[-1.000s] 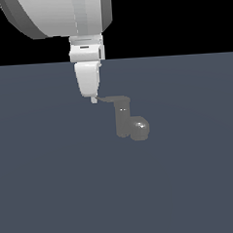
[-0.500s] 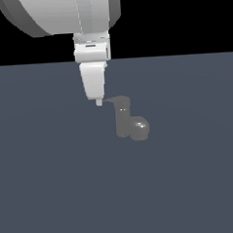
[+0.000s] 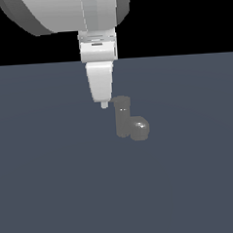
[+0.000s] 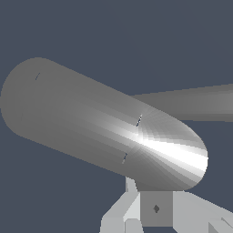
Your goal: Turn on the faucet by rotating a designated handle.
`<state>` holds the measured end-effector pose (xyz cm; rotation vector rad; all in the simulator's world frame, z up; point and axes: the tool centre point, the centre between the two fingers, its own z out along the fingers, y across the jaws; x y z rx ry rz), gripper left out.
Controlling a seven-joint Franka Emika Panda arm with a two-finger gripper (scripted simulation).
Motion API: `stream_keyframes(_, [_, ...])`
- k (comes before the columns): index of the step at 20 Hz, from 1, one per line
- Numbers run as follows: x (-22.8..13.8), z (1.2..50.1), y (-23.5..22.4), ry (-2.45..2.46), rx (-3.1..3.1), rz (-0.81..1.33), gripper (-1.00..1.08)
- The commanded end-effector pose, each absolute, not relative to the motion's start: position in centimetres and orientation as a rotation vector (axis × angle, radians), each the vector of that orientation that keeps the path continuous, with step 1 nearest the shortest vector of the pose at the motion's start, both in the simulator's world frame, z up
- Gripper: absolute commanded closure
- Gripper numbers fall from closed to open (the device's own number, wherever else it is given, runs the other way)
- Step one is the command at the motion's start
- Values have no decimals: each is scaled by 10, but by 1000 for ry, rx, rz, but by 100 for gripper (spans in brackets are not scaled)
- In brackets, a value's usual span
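Exterior view: white arm beside a grey faucet

Exterior view, from its left — the white arm (image 3: 68, 14) reaches down, and its gripper (image 3: 104, 104) hangs just left of the faucet (image 3: 130, 122), near the post top. Whether the jaws are parted or closed cannot be told. The faucet stands mid-scene on a slate-blue floor (image 3: 54, 190), bulbous base to the right. Wrist view — the glossy handle fills much of the picture, another grey part running off behind it.
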<state>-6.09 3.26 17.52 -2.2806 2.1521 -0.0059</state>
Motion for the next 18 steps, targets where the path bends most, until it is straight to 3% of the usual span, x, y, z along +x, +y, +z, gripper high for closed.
stream_keyframes(1, [-63,175,18,2163,-2272,-5,108])
stream_keyframes(13, [-74,173,-52,2175,-2267,0,108])
stream_keyframes(15, [-71,175,-25,2124,-2309,-3,108])
stream_keyframes(18, [-63,175,-39,2132,-2302,-3,108])
